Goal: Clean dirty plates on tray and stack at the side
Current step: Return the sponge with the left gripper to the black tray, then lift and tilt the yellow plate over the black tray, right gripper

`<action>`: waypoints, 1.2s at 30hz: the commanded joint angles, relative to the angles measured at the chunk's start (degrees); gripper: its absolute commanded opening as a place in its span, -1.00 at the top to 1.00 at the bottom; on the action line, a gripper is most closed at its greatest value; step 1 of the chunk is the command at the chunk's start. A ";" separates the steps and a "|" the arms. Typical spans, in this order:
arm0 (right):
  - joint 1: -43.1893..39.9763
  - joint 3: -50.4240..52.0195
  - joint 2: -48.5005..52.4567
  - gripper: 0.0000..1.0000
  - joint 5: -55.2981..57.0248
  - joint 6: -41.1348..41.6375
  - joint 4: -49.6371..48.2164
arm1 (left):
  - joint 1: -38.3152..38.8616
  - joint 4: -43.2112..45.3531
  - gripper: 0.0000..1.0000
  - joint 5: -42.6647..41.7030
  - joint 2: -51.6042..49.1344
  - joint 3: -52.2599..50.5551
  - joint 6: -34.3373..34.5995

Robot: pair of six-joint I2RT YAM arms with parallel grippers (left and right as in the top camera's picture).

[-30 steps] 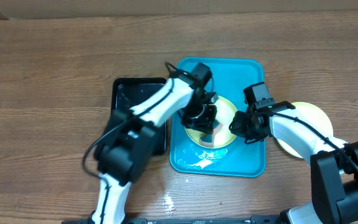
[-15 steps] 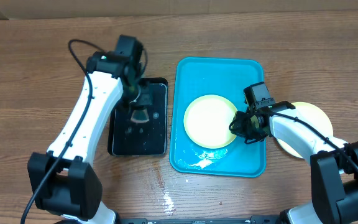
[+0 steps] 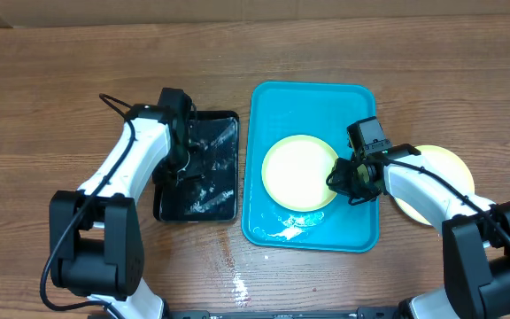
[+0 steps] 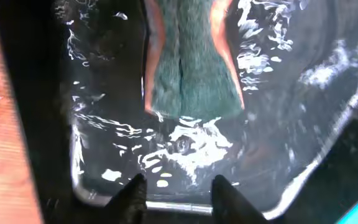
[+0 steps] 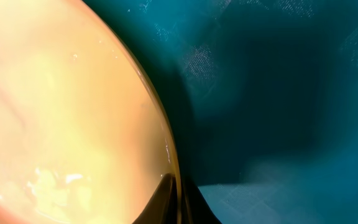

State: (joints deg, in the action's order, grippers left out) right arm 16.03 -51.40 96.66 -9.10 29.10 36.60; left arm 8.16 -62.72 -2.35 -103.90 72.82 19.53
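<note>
Your right gripper (image 3: 342,180) pinches the plate (image 3: 297,170) in the blue tray (image 3: 361,115); your left gripper (image 4: 179,185) hangs over the black tray (image 3: 215,190), jaws apart.
The black tray holds water (image 4: 185,140) and a green sponge (image 4: 191,74), which lies free just beyond your left fingertips. Your right arm half hides a second plate (image 3: 445,164) on the table.

Large turquoise rectangular plastic tray (image 3: 361,106), rounded corners, raised lip, flat on the wooden table (image 3: 60,89). One round whitish plate with yellow-green rim (image 3: 297,171) lies flat mid-tray, face looks clean. Wet streaks (image 3: 282,233) on the tray floor at one corner. Second matching plate (image 3: 445,164) sits on the table just beside the tray, partly hidden.
</note>
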 commanded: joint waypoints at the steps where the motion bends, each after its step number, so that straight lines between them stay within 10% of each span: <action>1: 0.04 -0.94 1.01 0.92 3.06 -1.01 3.19 | 0.04 -4.52 0.22 -0.68 4.44 7.23 0.17; 6: 0.31 -7.80 -1.99 0.92 3.13 -4.22 10.19 | 0.00 -10.51 -0.04 -0.52 11.69 16.09 0.17; 9: 1.64 -13.00 -3.91 0.92 3.52 -7.04 13.92 | -0.02 -12.17 -1.00 -0.15 16.44 21.14 0.20; 22: 19.56 -25.31 -3.91 0.92 10.86 -9.40 5.75 | 0.00 -13.18 -1.00 2.58 31.91 28.06 0.17; 36: 37.03 -25.59 0.42 0.92 45.66 -12.87 -8.87 | 0.00 -16.35 -0.99 2.58 31.95 28.04 0.17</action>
State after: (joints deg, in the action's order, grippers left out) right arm 51.42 -75.44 97.45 25.21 18.87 28.88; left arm 8.16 -78.83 -0.58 -71.55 100.18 19.53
